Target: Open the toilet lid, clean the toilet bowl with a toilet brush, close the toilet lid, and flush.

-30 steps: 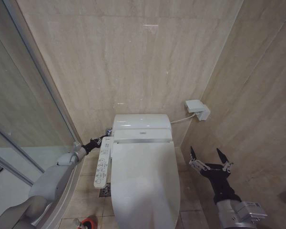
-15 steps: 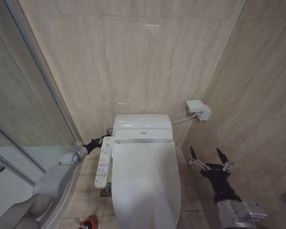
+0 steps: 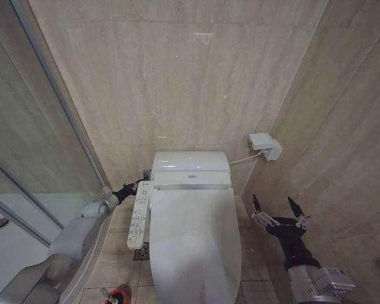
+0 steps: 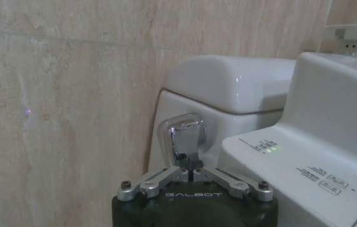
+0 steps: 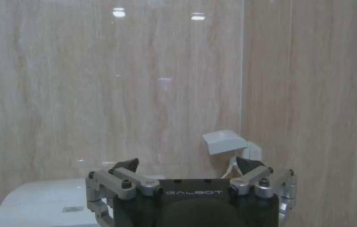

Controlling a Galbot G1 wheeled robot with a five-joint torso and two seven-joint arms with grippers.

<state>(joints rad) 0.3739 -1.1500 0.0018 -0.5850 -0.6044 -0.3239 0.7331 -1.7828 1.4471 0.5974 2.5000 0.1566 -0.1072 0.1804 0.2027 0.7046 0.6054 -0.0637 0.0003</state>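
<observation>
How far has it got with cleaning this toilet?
Nearly finished, it seems. The toilet lid is down and the toilet brush sits in its red holder on the floor. The left end effector, closed, is at the chrome flush lever on the tank's side; only flushing remains. The right end effector waits open beside the toilet.

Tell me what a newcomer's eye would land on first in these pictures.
First, the large white glossy toilet lid, shut, in the middle of the beige-tiled corner. Next, the left gripper at the chrome flush lever on the tank's side, fingers together against it, beside the long white button remote panel. The right gripper hangs open beside the toilet, near the white wall box.
</observation>
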